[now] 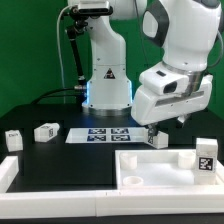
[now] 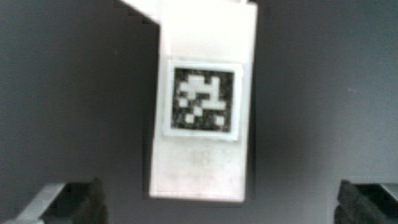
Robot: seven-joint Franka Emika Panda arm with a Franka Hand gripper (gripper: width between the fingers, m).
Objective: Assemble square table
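The square panel (image 1: 160, 168) lay flat at the front of the black table (image 1: 60, 165), towards the exterior view's right, with a round hole showing near its front left corner. At its right end a tagged block (image 1: 205, 156) stood upright; I could not tell whether it sat on the panel or just behind it. Just behind the panel's back edge, a short white leg (image 1: 157, 138) lay on the table, right beside the marker board (image 1: 105, 133). In the wrist view that leg (image 2: 201, 110) ran lengthwise through the middle of the picture, its black-and-white tag facing up.

The gripper (image 1: 160, 126) hung directly over this leg. Its dark fingers (image 2: 68, 203) stood wide apart, one on each side of the leg's line, and neither touched it. Nothing was held.

A second leg (image 1: 45, 131) lay on the exterior view's left of the marker board, and a third leg (image 1: 12, 140) lay further left, near the table's edge. A plain white bar (image 1: 8, 173) sat at the front left corner. The robot base (image 1: 105, 85) stood behind the marker board, against the green backdrop.
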